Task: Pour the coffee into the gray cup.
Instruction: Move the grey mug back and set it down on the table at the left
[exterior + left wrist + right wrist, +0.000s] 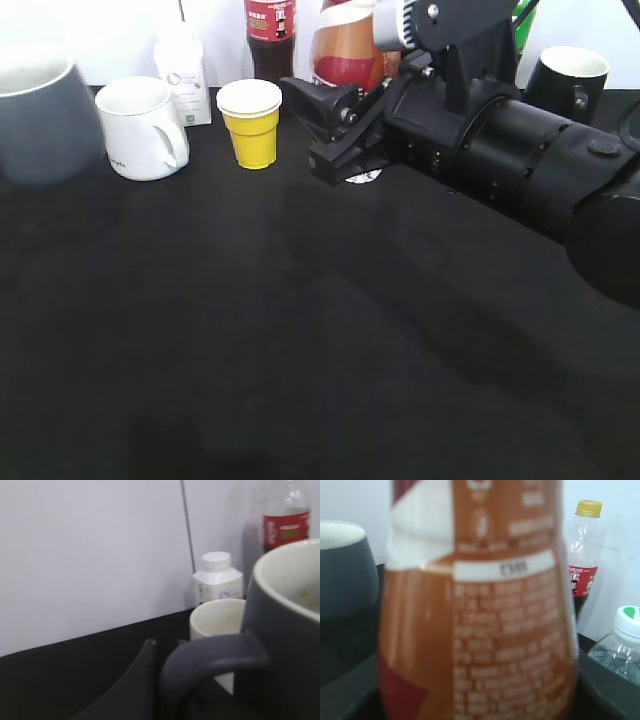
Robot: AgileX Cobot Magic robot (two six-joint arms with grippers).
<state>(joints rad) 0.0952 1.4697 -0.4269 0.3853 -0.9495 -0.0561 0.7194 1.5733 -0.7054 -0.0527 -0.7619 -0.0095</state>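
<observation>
The coffee bottle, with its orange-brown and white label, stands upright at the back centre. It fills the right wrist view between the dark fingers. My right gripper is shut on its lower body. The gray cup is at the far left edge, blurred. In the left wrist view it shows as a gray body with a loop handle. My left gripper is shut on that handle; only one dark finger shows, left of the handle.
On the black table, a white mug stands next to the gray cup, with a yellow paper cup, a small white bottle and a cola bottle behind. A black mug is back right. A water bottle shows in the right wrist view.
</observation>
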